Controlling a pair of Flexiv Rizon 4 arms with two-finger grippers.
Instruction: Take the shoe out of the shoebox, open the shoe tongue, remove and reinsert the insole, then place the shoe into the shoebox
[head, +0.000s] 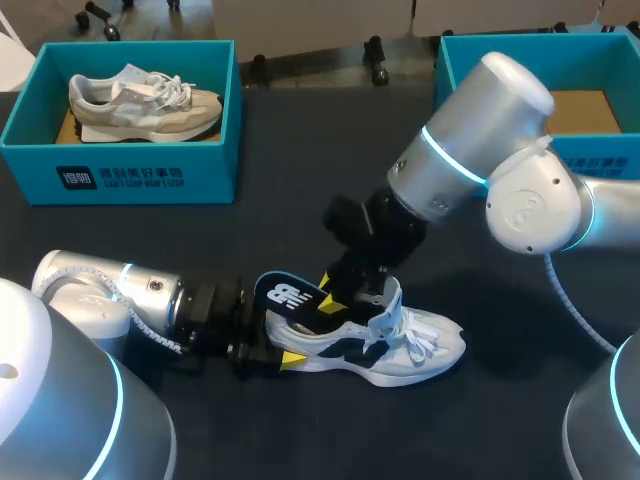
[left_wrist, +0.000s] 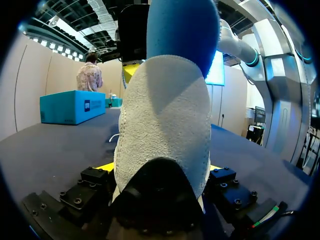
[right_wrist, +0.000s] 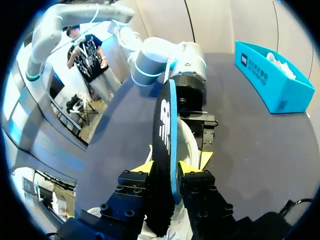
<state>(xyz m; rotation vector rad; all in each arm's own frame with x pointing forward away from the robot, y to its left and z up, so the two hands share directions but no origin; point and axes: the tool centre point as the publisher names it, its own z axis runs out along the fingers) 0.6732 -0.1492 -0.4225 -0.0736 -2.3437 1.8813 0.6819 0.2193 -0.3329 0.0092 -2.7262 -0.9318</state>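
Observation:
A white shoe (head: 400, 345) with dark panels lies on its sole on the black table (head: 300, 200), toe to the right. My left gripper (head: 275, 350) comes in low from the left and is shut on the shoe's heel (left_wrist: 165, 125), which fills the space between its fingers. The black and blue insole (head: 288, 296) stands on end, its lower end in the shoe's opening. My right gripper (head: 328, 292) reaches down from the right and is shut on the insole (right_wrist: 165, 130), one yellow fingertip (right_wrist: 192, 167) on each side. The loose laces (head: 420, 340) spread over the toe.
A blue shoebox (head: 120, 178) at the back left holds a second, beige shoe (head: 145, 100). Another blue shoebox (head: 600, 160) stands at the back right, partly hidden behind my right arm (head: 480, 150). The bare table runs between the boxes and the shoe.

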